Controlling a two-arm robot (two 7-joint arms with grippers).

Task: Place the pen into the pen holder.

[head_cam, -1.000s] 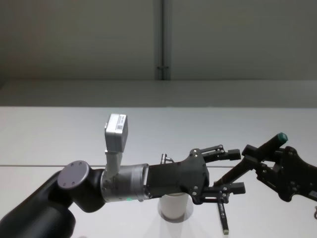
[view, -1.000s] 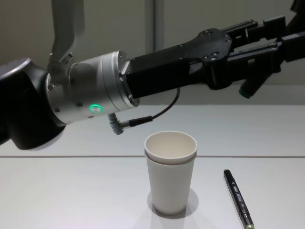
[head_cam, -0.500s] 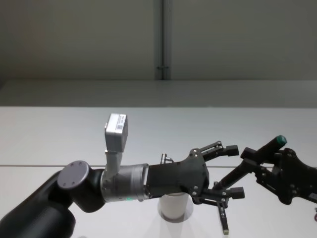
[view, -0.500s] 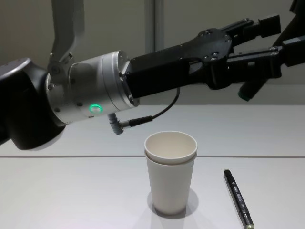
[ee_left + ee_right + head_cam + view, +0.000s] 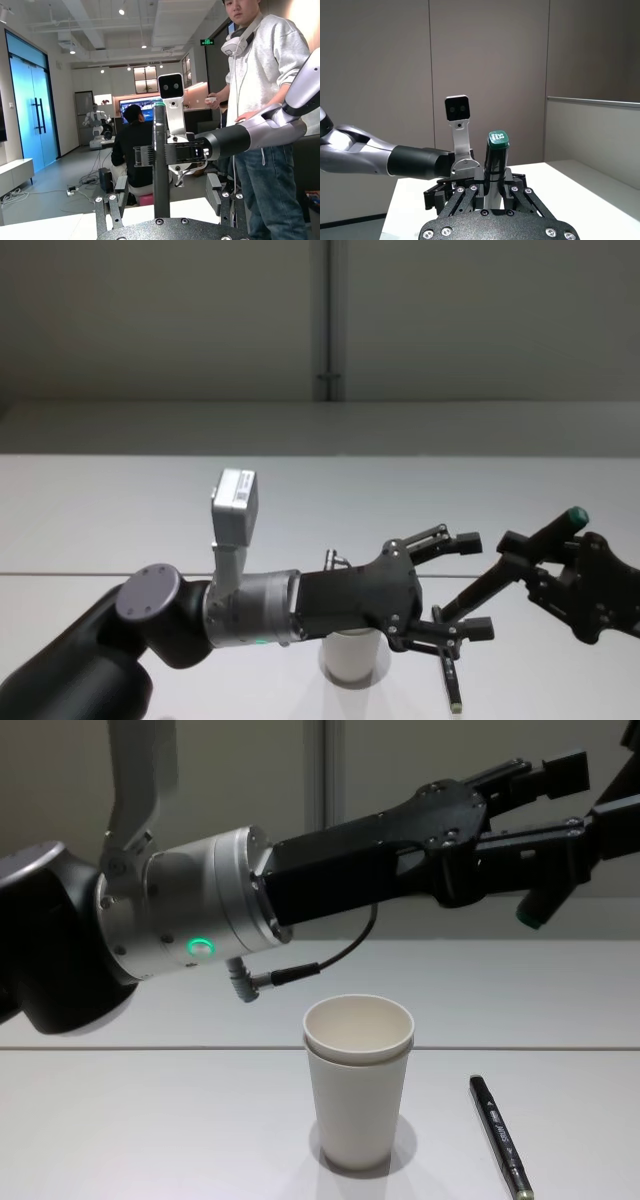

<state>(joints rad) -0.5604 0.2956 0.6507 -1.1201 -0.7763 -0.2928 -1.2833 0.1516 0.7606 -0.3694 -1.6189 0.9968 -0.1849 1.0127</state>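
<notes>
1. Weight should be trifling. The pen [image 5: 495, 157] looks like a slim, rigid plastic marker, so it should not bend, but its smooth round barrel could twist or slide in a loose pinch.
2. Grip is best taken on the barrel below the cap, near mid-length, leaving the tail end free to enter the cup. The right gripper [image 5: 493, 176] is closed on the pen about there, with the cap standing clear of its fingers.
3. The left gripper [image 5: 466, 585] is spread wide. Its fingers sit either side of the pen's tail end and, judging by the left wrist view, do not touch it.
4. The pen hangs slanted in the air, above and to the right of the pen holder [image 5: 358, 1090], which stands upright on the desk [image 5: 150, 1140].
5. The holder looks like light paper and seems shorter than the pen, so a sideways knock or a leaning pen might tip it.
6. The pen has a dark barrel and a green cap with pale lettering on its end. A second pen [image 5: 498, 1135], black, lies flat on the desk just right of the holder.
</notes>
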